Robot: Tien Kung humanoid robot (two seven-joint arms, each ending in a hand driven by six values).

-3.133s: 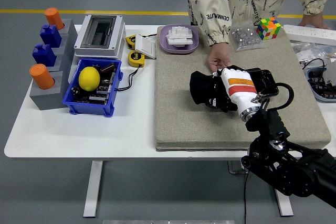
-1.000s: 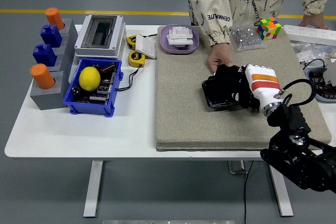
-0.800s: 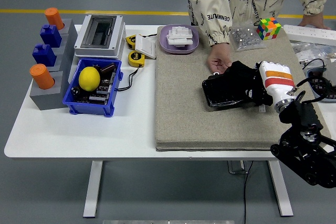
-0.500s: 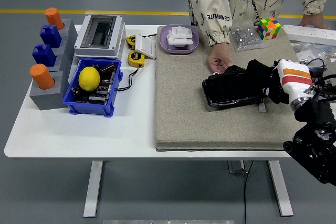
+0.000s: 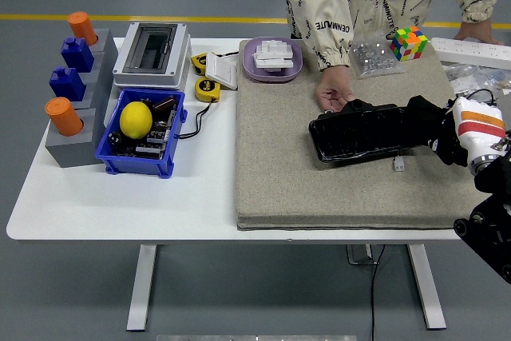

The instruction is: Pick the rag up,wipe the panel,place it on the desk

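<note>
One black rag (image 5: 423,121) sits bunched under the right hand (image 5: 461,132), whose fingers are curled around it at the right end of the panel (image 5: 355,135); the panel lies flat on the tan mat (image 5: 279,173) covering the right half of the worktop (image 5: 120,197). The rag looks to be near the panel's right edge, so I judge the wiping stroke is close to running off it. The main risk is drag: the rag could pull the panel sideways along the mat, since only a person's hand (image 5: 334,95) at its far left corner seems to steady it. If that hand lifts or the robot presses harder, the panel may skid toward the mat's right edge. A small white tag (image 5: 398,164) lies just beside the panel's near edge, and trailing cloth could snag it. Releasing too early would leave the rag draped on the panel, not on the worktop. Cables and a tray (image 5: 487,117) crowd the far right, so a wide swing could catch them. No left arm shows.
</note>
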